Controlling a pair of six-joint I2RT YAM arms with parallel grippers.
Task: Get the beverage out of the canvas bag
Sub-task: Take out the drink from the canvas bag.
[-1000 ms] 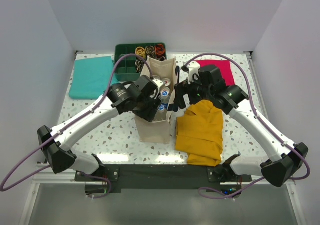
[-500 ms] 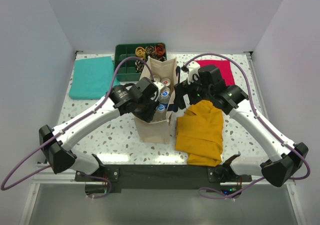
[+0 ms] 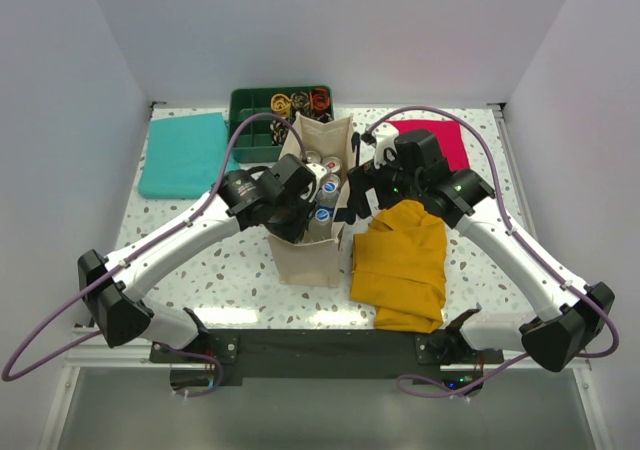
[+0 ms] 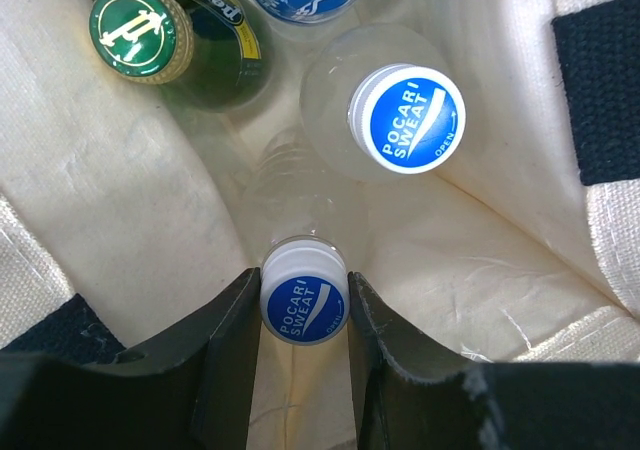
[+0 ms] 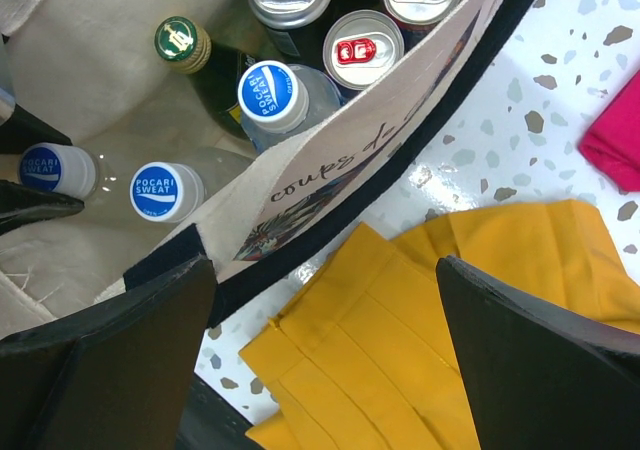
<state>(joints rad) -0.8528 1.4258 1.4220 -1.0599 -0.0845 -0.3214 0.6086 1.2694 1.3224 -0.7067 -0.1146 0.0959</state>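
Note:
The cream canvas bag [image 3: 310, 258] with navy handles stands upright mid-table, and also shows in the right wrist view [image 5: 330, 185]. It holds several drinks. My left gripper [image 3: 303, 216] reaches into the bag. In the left wrist view the gripper [image 4: 304, 315] has both jaws against the white-and-blue cap of a clear Pocari Sweat bottle [image 4: 304, 292]. A second Pocari bottle [image 4: 405, 120] and a green glass bottle [image 4: 140, 32] stand just beyond. My right gripper [image 3: 356, 196] is wide open and empty [image 5: 325, 290] at the bag's right rim, above the yellow cloth.
A mustard-yellow cloth [image 3: 402, 265] lies right of the bag. A pink cloth [image 3: 443, 140] lies at the back right and a teal cloth [image 3: 182, 153] at the back left. A green compartment tray [image 3: 270, 110] stands behind the bag. Silver cans [image 5: 363, 48] fill the bag's far end.
My left gripper has sunk slightly deeper into the bag over the near bottles. The right arm has barely moved.

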